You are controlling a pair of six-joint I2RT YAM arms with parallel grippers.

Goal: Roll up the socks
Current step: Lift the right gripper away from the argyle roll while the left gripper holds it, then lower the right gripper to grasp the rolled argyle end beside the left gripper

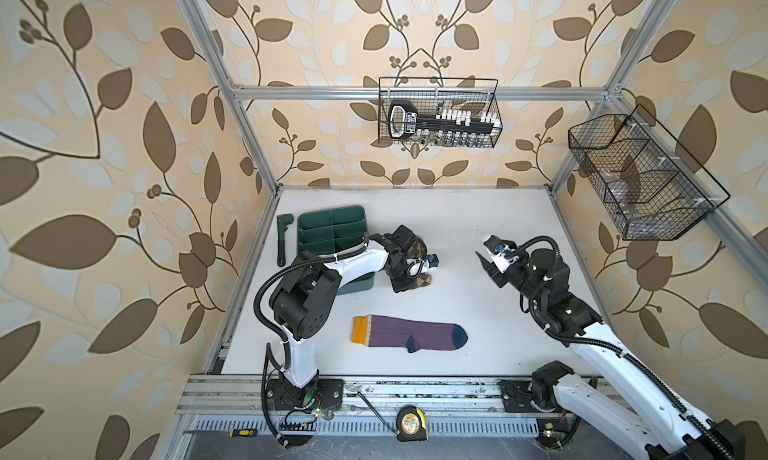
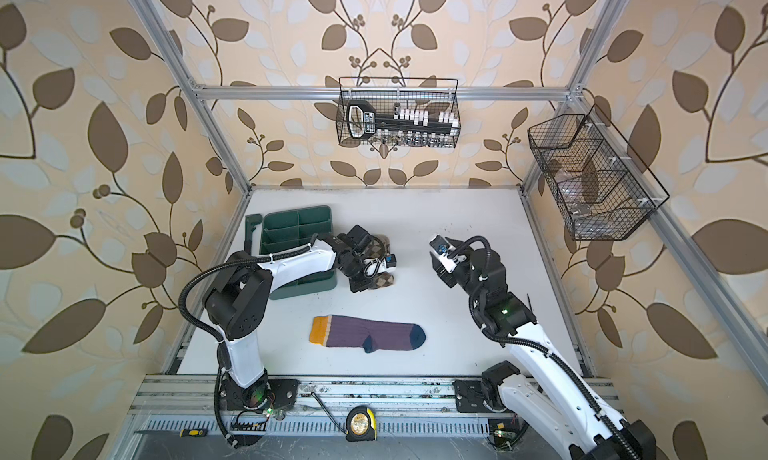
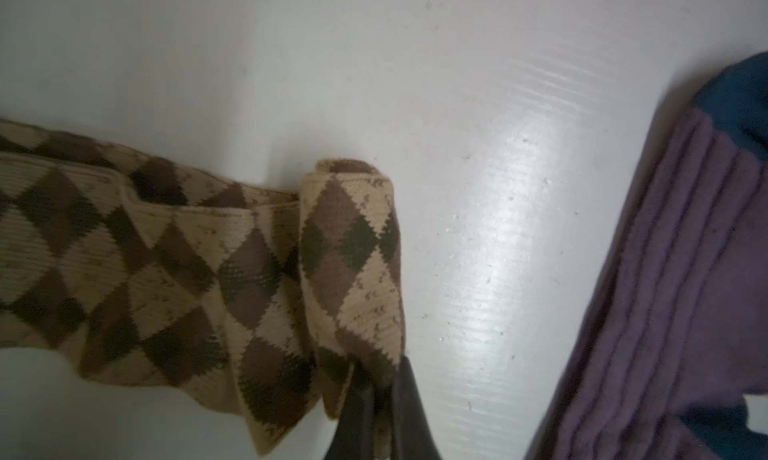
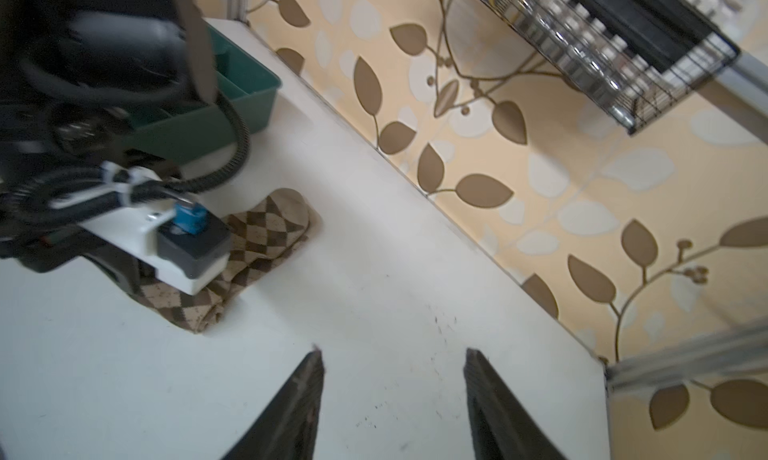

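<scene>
Pinching the lower end of a small roll [image 3: 353,262] started at one end of the beige argyle sock [image 3: 166,270], the left gripper [image 3: 380,389] has its jaws clamped shut on the knit. The rest of that sock trails flat and slightly rumpled across the white table [image 1: 457,229], just beside the green compartment tray [image 1: 332,225]. The right gripper [image 4: 392,354] hovers over bare table well apart from the sock, jaws parted and holding nothing. Nearer the front rail, the purple sock [image 1: 409,332] lies flat and unrolled, with its mustard cuff toward the left arm and its navy toe toward the right. Both socks look light, limp and stretchy, so they will probably sag, and a loose roll is likely to spring open unless it is held. The knit should give good friction against the pads, though it may drag on the smooth table instead of turning. A sound hold seems to be at both ends of the roll, one gripper on each. For the purple sock, taking the toe edge or cuff edge across its width looks best.
</scene>
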